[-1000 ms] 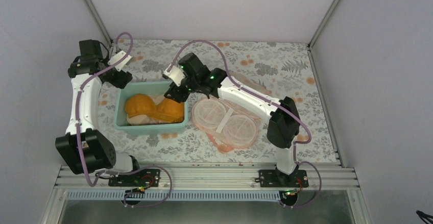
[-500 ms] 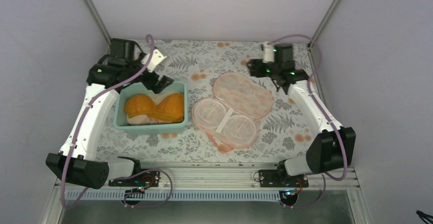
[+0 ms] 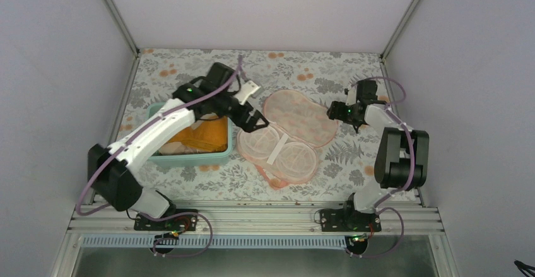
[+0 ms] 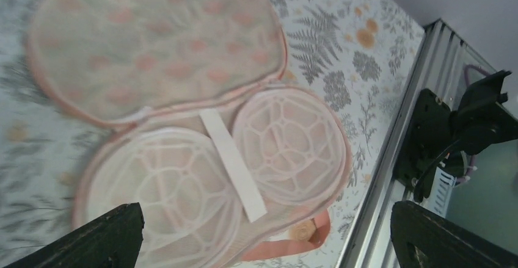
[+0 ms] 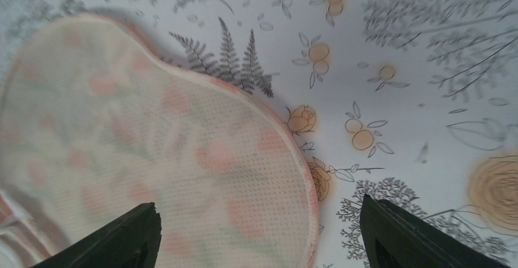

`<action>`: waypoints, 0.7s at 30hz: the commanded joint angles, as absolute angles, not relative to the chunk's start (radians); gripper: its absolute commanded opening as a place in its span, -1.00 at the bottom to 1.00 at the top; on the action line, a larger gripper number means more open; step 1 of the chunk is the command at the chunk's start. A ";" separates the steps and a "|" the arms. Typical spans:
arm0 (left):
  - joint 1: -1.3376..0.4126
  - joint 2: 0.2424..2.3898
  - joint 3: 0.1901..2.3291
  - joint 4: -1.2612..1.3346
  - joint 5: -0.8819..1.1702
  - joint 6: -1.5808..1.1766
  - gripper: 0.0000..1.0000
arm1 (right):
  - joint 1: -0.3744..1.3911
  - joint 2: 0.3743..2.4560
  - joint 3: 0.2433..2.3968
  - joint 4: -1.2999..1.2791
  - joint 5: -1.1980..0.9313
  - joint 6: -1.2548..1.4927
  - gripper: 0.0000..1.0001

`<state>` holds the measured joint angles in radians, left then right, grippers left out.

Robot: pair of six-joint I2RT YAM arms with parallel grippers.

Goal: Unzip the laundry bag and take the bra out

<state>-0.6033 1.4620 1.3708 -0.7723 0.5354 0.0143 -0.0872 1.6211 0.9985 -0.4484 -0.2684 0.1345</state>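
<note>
Two translucent cups (image 4: 287,137) (white strap (image 4: 232,161) between) fill the open laundry bag (image 4: 153,54).

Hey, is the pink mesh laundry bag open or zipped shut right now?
Open. The laundry bag lies spread flat, its floral lid folded back, both round inner cups exposed with nothing in them.

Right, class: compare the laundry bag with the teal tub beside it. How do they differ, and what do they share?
The laundry bag is pale pink mesh, peanut-shaped; the teal tub is rectangular plastic with upright walls. The bag lies unzipped, spread flat in two halves; the tub stands as an open box. The bag's cups look empty; the tub holds the orange bra. Both rest side by side on the floral table cover.
</note>
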 commanded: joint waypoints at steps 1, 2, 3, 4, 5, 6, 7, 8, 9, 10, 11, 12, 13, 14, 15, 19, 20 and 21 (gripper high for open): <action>-0.684 1.579 1.357 -0.695 0.446 -0.138 1.00 | -0.093 1.730 1.035 -0.443 -0.257 0.102 0.56; -0.694 1.602 1.351 -0.683 0.424 -0.179 1.00 | -0.094 1.747 1.038 -0.445 -0.254 0.097 0.55; -0.696 1.628 1.343 -0.670 0.421 -0.221 1.00 | -0.094 1.762 1.038 -0.444 -0.249 0.094 0.55; -0.698 1.654 1.336 -0.658 0.429 -0.262 1.00 | -0.094 1.777 1.041 -0.445 -0.236 0.091 0.55; -0.700 1.677 1.334 -0.651 0.433 -0.292 1.00 | -0.093 1.790 1.044 -0.446 -0.222 0.088 0.55; -0.703 1.698 1.330 -0.647 0.426 -0.315 1.00 | -0.094 1.803 1.048 -0.449 -0.216 0.079 0.52; -0.705 1.712 1.327 -0.646 0.413 -0.330 1.00 | -0.093 1.818 1.054 -0.453 -0.223 0.068 0.49; -0.708 1.724 1.321 -0.643 0.402 -0.340 1.00 | -0.092 1.827 1.056 -0.455 -0.242 0.056 0.44; -0.711 1.732 1.312 -0.640 0.392 -0.352 1.00 | -0.093 1.835 1.057 -0.455 -0.261 0.046 0.38; -0.713 1.740 1.301 -0.632 0.387 -0.361 1.00 | -0.093 1.838 1.056 -0.455 -0.285 0.036 0.28; -0.714 1.748 1.292 -0.625 0.379 -0.372 1.00 | -0.093 1.836 1.052 -0.451 -0.316 0.027 0.18; -0.714 1.756 1.286 -0.621 0.367 -0.383 1.00 | -0.094 1.832 1.049 -0.446 -0.341 0.018 0.08; -0.713 1.764 1.283 -0.618 0.357 -0.386 1.00 | -0.093 1.826 1.046 -0.440 -0.366 0.012 0.01; -0.713 1.772 1.283 -0.613 0.346 -0.386 1.00 | -0.093 1.819 1.045 -0.435 -0.386 0.007 -0.02; -0.713 1.778 1.282 -0.610 0.341 -0.386 1.00 | -0.094 1.811 1.044 -0.431 -0.409 0.000 -0.05; -0.712 1.789 1.276 -0.603 0.267 -0.391 1.00 | -0.093 1.805 1.052 -0.446 -0.428 -0.026 -0.32; -0.711 1.788 1.272 -0.599 0.251 -0.391 1.00 | -0.093 1.805 1.051 -0.446 -0.427 -0.030 -0.46; -0.707 1.786 1.267 -0.592 0.245 -0.390 1.00 | -0.094 1.805 1.053 -0.448 -0.428 -0.033 -0.60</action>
